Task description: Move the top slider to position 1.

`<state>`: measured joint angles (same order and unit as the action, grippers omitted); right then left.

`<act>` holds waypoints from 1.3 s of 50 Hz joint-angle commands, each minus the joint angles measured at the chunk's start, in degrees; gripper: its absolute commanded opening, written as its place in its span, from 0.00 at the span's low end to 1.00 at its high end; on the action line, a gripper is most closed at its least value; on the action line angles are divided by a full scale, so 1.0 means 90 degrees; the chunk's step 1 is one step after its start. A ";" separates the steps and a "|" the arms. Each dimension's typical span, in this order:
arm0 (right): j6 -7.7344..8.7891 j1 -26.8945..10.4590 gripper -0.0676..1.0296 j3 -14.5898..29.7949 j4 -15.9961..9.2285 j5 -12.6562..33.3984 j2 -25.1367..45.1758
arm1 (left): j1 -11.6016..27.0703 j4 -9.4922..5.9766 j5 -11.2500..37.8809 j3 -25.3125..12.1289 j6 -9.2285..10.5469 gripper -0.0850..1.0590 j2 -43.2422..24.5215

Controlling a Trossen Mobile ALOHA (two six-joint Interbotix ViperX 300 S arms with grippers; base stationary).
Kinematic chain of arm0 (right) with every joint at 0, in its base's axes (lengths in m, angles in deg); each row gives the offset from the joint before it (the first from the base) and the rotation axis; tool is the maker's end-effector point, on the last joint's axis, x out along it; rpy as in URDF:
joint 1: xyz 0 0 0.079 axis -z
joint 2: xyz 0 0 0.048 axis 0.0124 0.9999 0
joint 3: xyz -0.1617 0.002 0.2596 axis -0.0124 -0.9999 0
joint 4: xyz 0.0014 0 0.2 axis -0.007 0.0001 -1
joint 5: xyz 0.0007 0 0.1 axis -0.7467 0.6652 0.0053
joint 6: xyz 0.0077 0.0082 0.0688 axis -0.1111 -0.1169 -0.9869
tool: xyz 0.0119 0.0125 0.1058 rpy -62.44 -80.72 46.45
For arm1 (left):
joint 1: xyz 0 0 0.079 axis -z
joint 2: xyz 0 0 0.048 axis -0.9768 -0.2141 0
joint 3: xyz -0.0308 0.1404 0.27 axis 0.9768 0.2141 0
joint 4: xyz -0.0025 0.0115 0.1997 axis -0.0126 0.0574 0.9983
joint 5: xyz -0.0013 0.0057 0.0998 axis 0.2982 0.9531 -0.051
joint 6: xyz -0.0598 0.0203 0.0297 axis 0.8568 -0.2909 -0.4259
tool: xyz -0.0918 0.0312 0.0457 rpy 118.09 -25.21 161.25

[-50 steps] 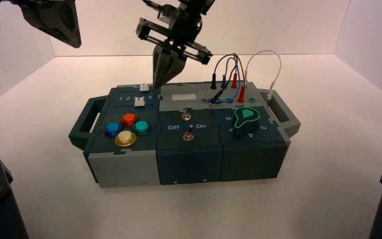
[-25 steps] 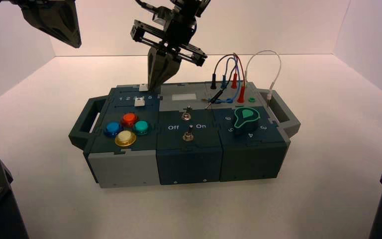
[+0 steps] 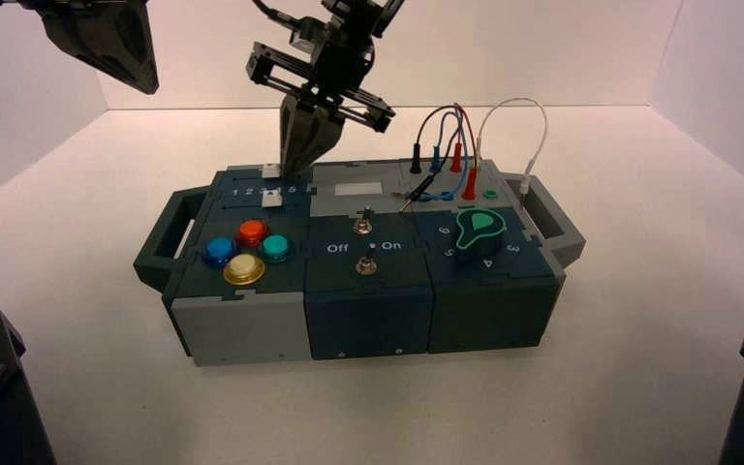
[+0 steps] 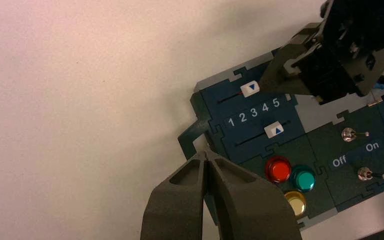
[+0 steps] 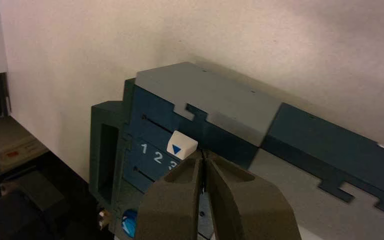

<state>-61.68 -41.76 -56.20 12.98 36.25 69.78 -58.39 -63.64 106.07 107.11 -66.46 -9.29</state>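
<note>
While the box [image 3: 368, 325] carries four round buttons [image 3: 244, 269] at 8 o'clock on its top and wires [image 3: 466, 145] at 2, its top slider [image 3: 271, 170] lies at 10, near position 3, just beside the closed, empty jaws of the right gripper [image 3: 289, 172], at their 9 o'clock. Also closed and empty, the left gripper [image 3: 153, 89] hangs idle at 10 o'clock from the box.

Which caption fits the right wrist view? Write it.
Shut claw of the right arm beside the top slider, near position 3.
</note>
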 commanded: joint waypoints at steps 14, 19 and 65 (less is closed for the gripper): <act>0.0039 -0.0234 0.04 0.0469 -0.0176 0.0098 0.0117 | 0.0020 0.0020 0.0010 -0.0137 -0.0039 0.05 0.0010; 0.0049 -0.0273 0.04 0.0605 -0.0234 0.0146 0.0215 | 0.0020 0.0020 0.0010 -0.0137 -0.0039 0.05 0.0010; 0.0039 -0.0166 0.04 -0.0059 0.0596 0.0205 -0.0449 | -0.0039 0.0098 -0.0029 -0.0098 -0.0039 0.05 0.0020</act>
<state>-61.68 -43.34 -56.47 16.67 38.27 69.08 -58.48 -62.94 106.33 107.19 -66.55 -9.46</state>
